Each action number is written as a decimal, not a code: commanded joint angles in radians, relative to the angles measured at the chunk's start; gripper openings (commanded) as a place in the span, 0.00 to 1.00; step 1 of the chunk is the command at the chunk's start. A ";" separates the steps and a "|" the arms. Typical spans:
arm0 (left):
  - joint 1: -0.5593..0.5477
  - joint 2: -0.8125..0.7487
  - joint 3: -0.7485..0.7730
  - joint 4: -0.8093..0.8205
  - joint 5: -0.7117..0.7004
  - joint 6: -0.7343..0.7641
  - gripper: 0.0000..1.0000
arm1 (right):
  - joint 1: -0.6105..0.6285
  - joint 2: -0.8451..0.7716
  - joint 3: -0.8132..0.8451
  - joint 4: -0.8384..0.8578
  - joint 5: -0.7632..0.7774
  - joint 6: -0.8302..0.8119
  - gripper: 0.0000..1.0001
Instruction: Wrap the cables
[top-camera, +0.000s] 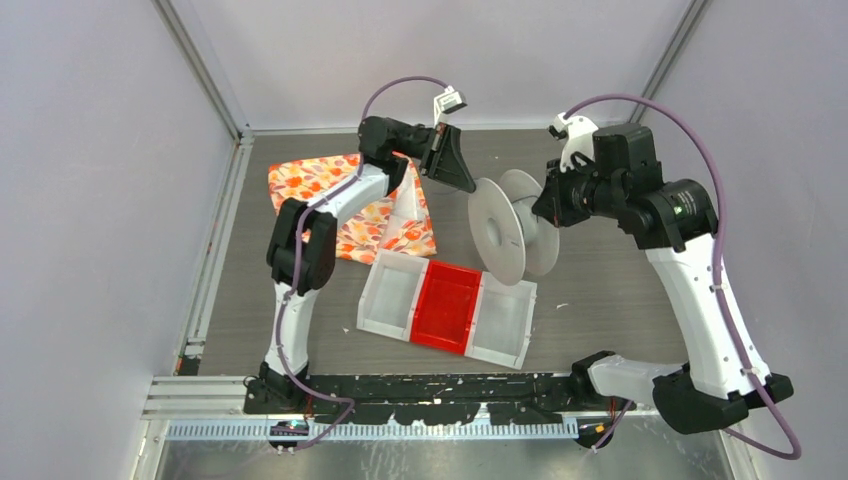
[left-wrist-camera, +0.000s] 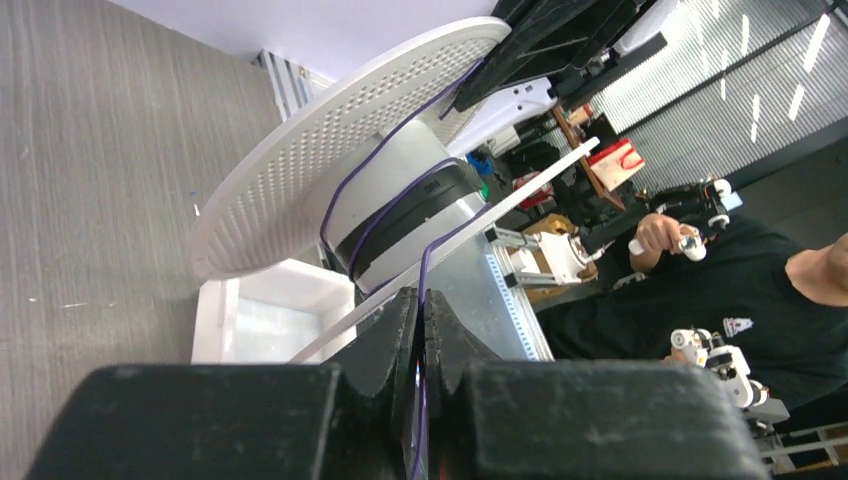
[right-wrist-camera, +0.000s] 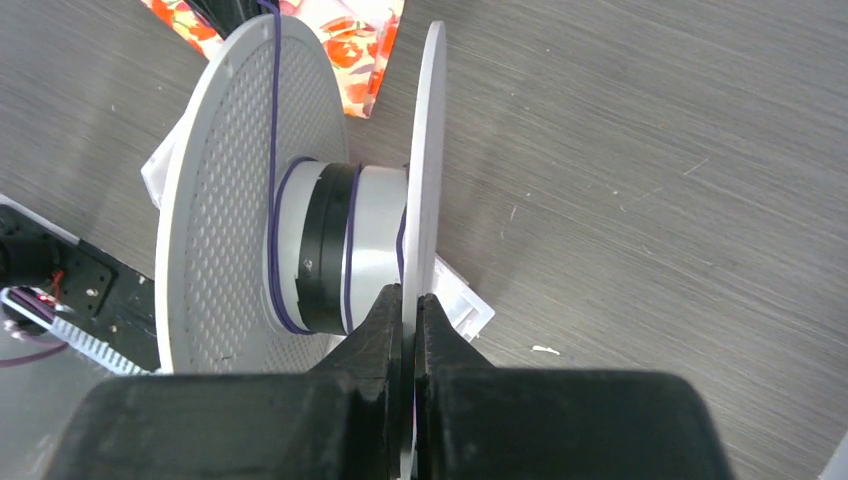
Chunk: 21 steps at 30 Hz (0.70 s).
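A floral cloth (top-camera: 310, 180) lies under the left arm; a tray (top-camera: 378, 300) with a red middle sits near the raised spool (top-camera: 497, 235). The left gripper (left-wrist-camera: 420, 312) reaches rightward, fingers pinched on the thin purple cable (right-wrist-camera: 272, 100). The right gripper (right-wrist-camera: 408, 300) clamps a spool flange. Only wrist views show cable looped round the hub.

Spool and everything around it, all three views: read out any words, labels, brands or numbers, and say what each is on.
None readable. The spool, the patterned cloth and the tray show no print.
A red box in the left wrist background is too blurred to read.
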 joint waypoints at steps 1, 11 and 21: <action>0.036 0.077 0.040 0.118 -0.075 -0.045 0.09 | -0.043 -0.013 0.024 0.252 -0.438 0.028 0.01; 0.069 0.152 0.077 0.139 -0.083 -0.067 0.01 | -0.078 0.074 0.026 0.299 -0.531 0.038 0.01; 0.085 0.202 0.091 0.135 -0.116 -0.079 0.00 | -0.085 0.093 0.011 0.349 -0.491 0.074 0.01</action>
